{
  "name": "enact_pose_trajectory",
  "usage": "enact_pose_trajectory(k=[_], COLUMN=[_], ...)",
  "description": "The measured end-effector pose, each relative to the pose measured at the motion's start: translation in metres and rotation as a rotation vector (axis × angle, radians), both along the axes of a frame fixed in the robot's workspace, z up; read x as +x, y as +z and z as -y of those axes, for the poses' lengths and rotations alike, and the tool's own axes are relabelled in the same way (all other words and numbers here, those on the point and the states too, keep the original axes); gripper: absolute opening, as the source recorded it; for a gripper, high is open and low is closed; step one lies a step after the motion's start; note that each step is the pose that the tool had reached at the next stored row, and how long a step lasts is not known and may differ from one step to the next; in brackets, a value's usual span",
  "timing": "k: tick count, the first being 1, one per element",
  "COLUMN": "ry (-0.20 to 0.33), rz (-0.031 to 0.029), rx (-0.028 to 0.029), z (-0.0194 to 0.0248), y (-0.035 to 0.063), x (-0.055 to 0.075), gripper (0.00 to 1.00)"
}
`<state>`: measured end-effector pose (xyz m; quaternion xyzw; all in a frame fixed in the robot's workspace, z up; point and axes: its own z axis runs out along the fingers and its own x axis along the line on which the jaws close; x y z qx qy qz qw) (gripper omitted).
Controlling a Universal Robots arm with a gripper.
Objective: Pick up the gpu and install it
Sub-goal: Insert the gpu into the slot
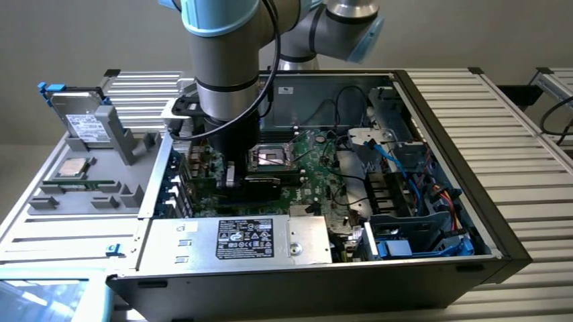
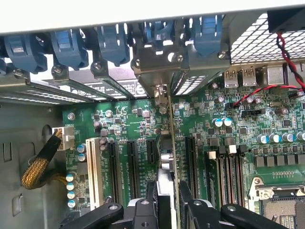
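Green-edged and thin, the gpu [image 2: 170, 143] stands on edge among the black expansion slots [image 2: 131, 167] of the green motherboard [image 2: 124, 124], its metal bracket at the case's rear wall. The black gripper [image 2: 167, 202] is clamped on its near edge, inside the open computer case [image 1: 465, 201].

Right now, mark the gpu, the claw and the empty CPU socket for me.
gpu [image 2: 167, 143]: wrist view, thin top edge of the upright card.
claw [image 2: 167, 202]: wrist view, midway between its black fingertips, which clamp the card.
CPU socket [image 1: 268, 158]: exterior view, its open centre.
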<state>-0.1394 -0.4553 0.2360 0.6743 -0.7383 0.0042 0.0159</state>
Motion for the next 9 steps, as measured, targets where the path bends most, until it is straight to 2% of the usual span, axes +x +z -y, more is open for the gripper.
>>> enact_pose_trajectory(k=[9], ry=[0.0], rz=[0.0008], rx=[-0.0008], z=[-0.0017], y=[0.0], x=[0.0], gripper=[0.29])
